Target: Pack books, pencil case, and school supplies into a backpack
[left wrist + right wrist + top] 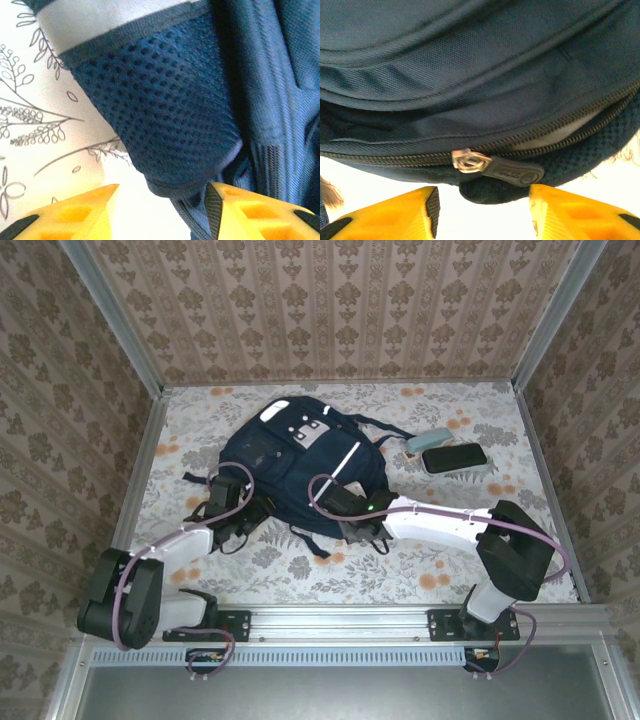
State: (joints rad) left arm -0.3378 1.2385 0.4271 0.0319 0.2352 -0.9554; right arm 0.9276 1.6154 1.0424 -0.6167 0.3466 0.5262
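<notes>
The right gripper (484, 197) is released, its yellow fingers apart with nothing between them. Just beyond lies the backpack's (470, 60) rubbery zipper pull (512, 174), its embossed lettering too blurred to read. A pale sliver inside the zip gap is unidentifiable. The left gripper (162, 195) is likewise released, beside a navy mesh pocket (160, 110). The woven backpack lies mid-table on a floral cloth (400, 560).

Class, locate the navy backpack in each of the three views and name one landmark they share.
Top external: backpack lies at the centre of the picture.
Left wrist: its mesh side pocket, centre and right.
Right wrist: upper frame, its zipper running across.
Shared landmark: pale floral table cover.
</notes>
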